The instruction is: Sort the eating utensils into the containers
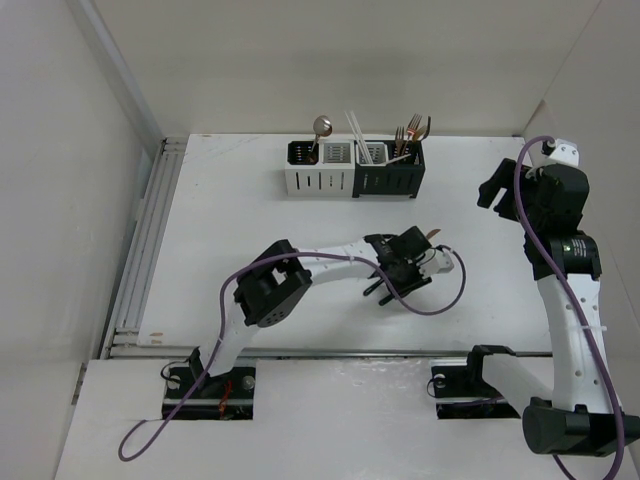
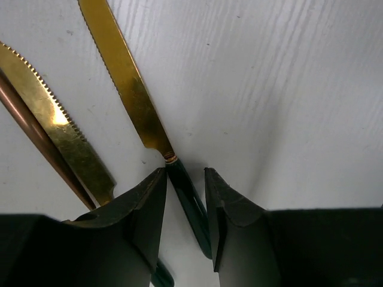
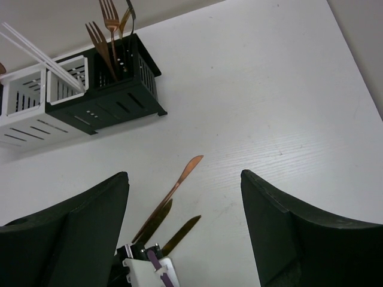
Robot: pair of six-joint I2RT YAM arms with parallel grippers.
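Black fingers [image 2: 140, 221] of the left claw [image 2: 184, 173] fill the bottom of the left wrist view, parted only narrowly and set astride the dark handle of a gold knife [image 2: 134, 89]. The finger on the left of the frame sits against the handle, and a sliver of white table [image 2: 287, 89] shows between the handle and the other finger, so the pinch is not complete. That knife's blade runs up toward the top left of the frame. Just beside it on the left lies a second gold knife [image 2: 60, 131] with a serrated edge, and a copper utensil [image 2: 36, 140] lies along that knife's far side at the frame's left edge. In the top view this claw is low over the table's centre, near the middle of the frame. The right claw [image 3: 184, 176] hangs at the right side of the top view, spread wide with nothing between its fingers. The containers [image 1: 355, 167] stand in a row at the upper middle of the top view, well apart from both claws, white ones left and black ones right. A spoon [image 1: 322, 127] stands in the left end, white chopsticks [image 1: 358, 130] lean out near the middle, and copper forks [image 1: 412, 132] stand in the black holder at the right end.
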